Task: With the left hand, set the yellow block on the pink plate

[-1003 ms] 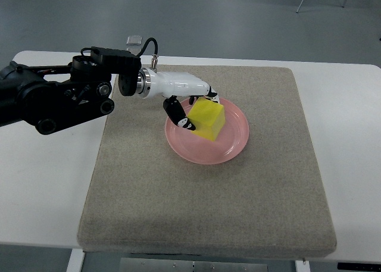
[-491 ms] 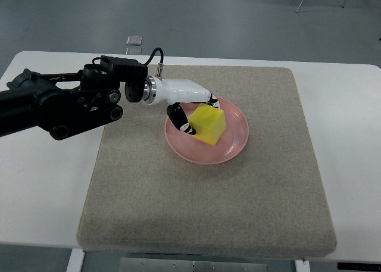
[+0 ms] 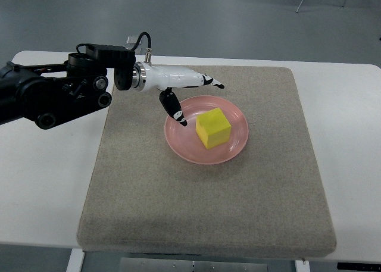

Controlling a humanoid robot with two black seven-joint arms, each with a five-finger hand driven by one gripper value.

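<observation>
Resting flat at the frame's centre, the yellow block (image 3: 213,128) sits inside the pink plate (image 3: 236,146), so placement looks complete. Just beyond, up and left, the left hand (image 3: 178,87) hovers with fingers (image 3: 174,109) spread, holding nothing and clear of the block.

We see that our left arm (image 3: 50,93) is built from bulky matte black parts, with round joint covers and some small silver screws on its side. A thin black cable (image 3: 143,43) makes a loop above the wrist, where a shiny metal ring (image 3: 138,80) joins the black part to the glossy white shell of the left hand (image 3: 184,90). The fingers (image 3: 174,108) are slim and white, with black segments and black tips that carry small white marks.
</observation>
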